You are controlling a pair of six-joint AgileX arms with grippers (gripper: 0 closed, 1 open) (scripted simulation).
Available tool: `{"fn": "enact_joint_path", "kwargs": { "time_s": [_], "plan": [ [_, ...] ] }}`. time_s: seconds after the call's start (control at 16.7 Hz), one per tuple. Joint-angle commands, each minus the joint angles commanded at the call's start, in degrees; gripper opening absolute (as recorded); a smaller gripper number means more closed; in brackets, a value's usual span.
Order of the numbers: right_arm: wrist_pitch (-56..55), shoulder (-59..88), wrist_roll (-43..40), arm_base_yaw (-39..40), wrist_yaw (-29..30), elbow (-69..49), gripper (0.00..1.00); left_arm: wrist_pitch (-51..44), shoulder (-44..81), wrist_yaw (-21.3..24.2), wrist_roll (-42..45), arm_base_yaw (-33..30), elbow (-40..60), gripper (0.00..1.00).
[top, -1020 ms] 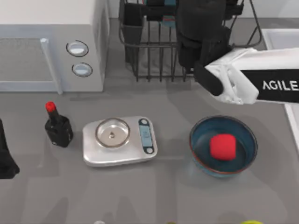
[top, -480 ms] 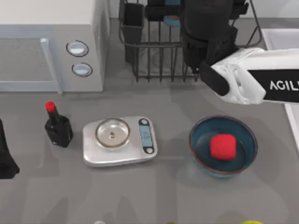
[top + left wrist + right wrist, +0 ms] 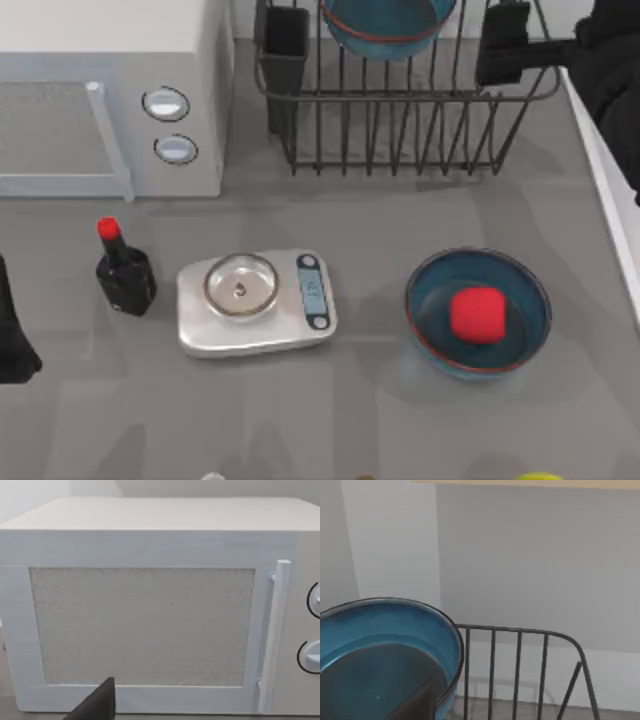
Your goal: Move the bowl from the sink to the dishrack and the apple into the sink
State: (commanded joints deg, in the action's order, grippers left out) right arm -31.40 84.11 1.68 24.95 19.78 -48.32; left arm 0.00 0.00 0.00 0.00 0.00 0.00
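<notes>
Since a moment ago my right arm has pulled back to the table's right edge, leaving a blue bowl in the dishrack. I cannot tell how its gripper stands. The apple sits in a second bowl on the table. My left arm rests at the left.

Even, diffuse light; faint soft shadows on table; slight blur, perhaps compression.
</notes>
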Motion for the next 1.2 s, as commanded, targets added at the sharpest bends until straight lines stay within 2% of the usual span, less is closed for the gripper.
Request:
{"fn": "enact_joint_path", "kwargs": {
  "time_s": [0.36,0.66,0.9,1.2],
  "plan": [
    [12.74,-41.12,0.02,-11.18,-12.89,25.60,1.00,0.00,0.00,0.00,0.00,0.00,0.00,1.00],
    [23.78,-69.12,-0.67,-19.63,-18.45,41.26,1.00,0.00,0.00,0.00,0.00,0.00,0.00,1.00],
    [29.86,-81.28,-1.42,-23.92,-19.78,47.31,1.00,0.00,0.00,0.00,0.00,0.00,0.00,1.00],
    [31.40,-84.11,-1.68,-24.95,-19.78,48.32,1.00,0.00,0.00,0.00,0.00,0.00,0.00,1.00]
  ]
}}
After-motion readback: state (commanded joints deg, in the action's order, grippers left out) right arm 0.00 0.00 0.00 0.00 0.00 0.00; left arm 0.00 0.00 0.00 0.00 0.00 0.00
